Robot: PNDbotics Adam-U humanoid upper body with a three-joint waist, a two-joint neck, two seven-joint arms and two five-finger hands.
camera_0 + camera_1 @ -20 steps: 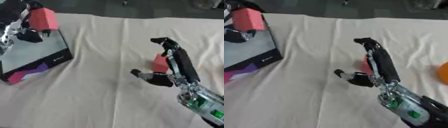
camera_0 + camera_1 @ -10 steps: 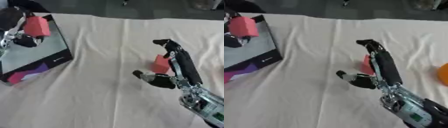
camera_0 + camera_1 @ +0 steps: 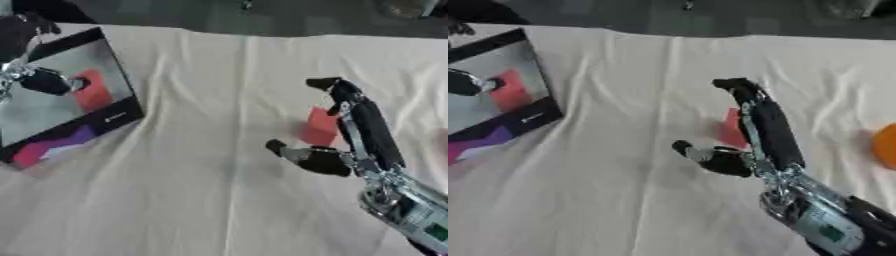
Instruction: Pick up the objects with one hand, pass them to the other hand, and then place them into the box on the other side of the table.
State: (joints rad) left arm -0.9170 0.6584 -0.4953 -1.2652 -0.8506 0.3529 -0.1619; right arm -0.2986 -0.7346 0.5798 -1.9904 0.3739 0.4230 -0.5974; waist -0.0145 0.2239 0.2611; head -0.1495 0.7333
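The surface (image 3: 210, 90) is covered in a pale, creased cloth. On its left side lies the box (image 3: 52, 145), a shallow dark-rimmed tray with a grey floor and a pink-and-purple pattern on its near wall; a small white mark on that wall is too blurred to read. A red block (image 3: 90, 91) lies inside the box, and the left hand (image 3: 39, 80) hangs just over it with a dark finger next to it; whether it touches the block or how its fingers stand, I cannot tell.

On the right, the right hand (image 3: 350, 145) is spread wide, long fingers pointing to the far side and the thumb stuck out to the left. A second red block (image 3: 320, 126) stands on the cloth lower than the fingers, not pinched.

Only the right eye view shows an orange round thing (image 3: 885, 146) at the right edge, while the left eye view shows more of the left hand.
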